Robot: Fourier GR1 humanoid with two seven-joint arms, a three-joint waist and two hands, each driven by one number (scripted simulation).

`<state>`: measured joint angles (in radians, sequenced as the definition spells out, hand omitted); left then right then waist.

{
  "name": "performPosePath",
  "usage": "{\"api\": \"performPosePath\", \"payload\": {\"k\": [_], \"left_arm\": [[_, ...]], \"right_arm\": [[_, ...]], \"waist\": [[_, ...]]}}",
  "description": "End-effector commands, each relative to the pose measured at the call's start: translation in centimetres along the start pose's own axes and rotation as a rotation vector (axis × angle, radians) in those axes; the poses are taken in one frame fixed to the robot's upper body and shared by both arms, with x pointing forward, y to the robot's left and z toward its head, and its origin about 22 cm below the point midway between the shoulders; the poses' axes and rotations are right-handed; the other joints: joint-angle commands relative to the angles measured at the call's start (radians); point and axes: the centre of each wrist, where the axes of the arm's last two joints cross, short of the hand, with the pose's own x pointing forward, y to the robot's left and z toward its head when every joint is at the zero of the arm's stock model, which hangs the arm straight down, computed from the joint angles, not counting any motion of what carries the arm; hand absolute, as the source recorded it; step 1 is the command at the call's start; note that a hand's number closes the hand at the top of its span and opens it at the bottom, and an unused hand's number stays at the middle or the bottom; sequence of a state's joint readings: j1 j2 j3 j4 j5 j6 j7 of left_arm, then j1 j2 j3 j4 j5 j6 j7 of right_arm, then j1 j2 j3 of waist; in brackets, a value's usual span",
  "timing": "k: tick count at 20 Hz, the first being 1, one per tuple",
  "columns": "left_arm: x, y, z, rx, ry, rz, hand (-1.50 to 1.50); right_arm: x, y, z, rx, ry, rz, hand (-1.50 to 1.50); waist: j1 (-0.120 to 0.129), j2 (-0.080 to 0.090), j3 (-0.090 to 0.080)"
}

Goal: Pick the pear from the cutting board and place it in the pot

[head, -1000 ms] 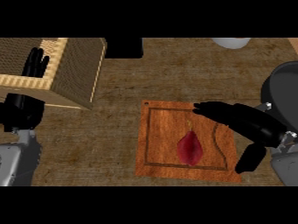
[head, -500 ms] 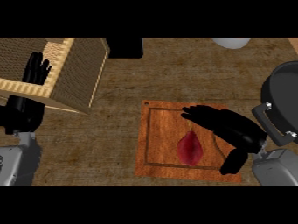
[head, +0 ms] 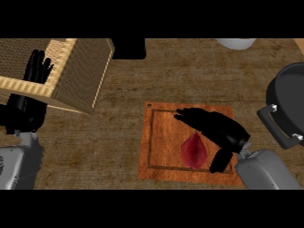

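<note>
Two hands show, one at each side. At far left the left hand (head: 34, 84) rests with straight fingers pointing up, lying partly behind the near rim of a wicker basket (head: 82, 75). Mid-frame, a wooden board (head: 164, 147) lies on the counter (head: 115, 142), and the dark red pear (head: 194, 150) sits on its lower middle — not lifted. The right hand (head: 216, 127) hangs over the board just above and right of the pear, fingers spread toward the board's upper left, thumb down beside the fruit's right side; whether it touches the pear I cannot tell. At far right stands the black pot (head: 299, 104), well apart from the pear — its handle faces the board.
</note>
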<state>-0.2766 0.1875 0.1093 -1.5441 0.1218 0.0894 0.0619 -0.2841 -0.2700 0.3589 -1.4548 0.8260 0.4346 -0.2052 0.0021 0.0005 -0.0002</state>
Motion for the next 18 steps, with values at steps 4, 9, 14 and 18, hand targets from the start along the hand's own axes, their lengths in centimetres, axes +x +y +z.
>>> {"api": "performPosePath", "payload": {"k": [4,9,14,18], "left_arm": [[0.5,1.8,0.4,0.007,-0.006,0.007,0.00],[0.2,1.9,1.4,0.022,0.002,0.000,0.00],[0.8,0.1,-1.0,0.008,-0.005,0.003,0.00],[0.0,3.5,0.6,0.016,-0.012,-0.007,0.00]], "right_arm": [[0.0,1.4,-1.0,0.018,-0.035,-0.002,-1.50],[-0.1,3.0,-2.8,0.025,-0.058,-0.021,-1.50],[1.9,4.4,-3.7,0.013,-0.219,0.081,1.50],[0.5,5.1,-4.1,0.000,-0.211,0.083,1.50]], "waist": [[0.000,-0.001,0.000],[0.002,-0.001,0.000],[-0.001,0.000,0.000],[0.003,0.000,0.000]]}}
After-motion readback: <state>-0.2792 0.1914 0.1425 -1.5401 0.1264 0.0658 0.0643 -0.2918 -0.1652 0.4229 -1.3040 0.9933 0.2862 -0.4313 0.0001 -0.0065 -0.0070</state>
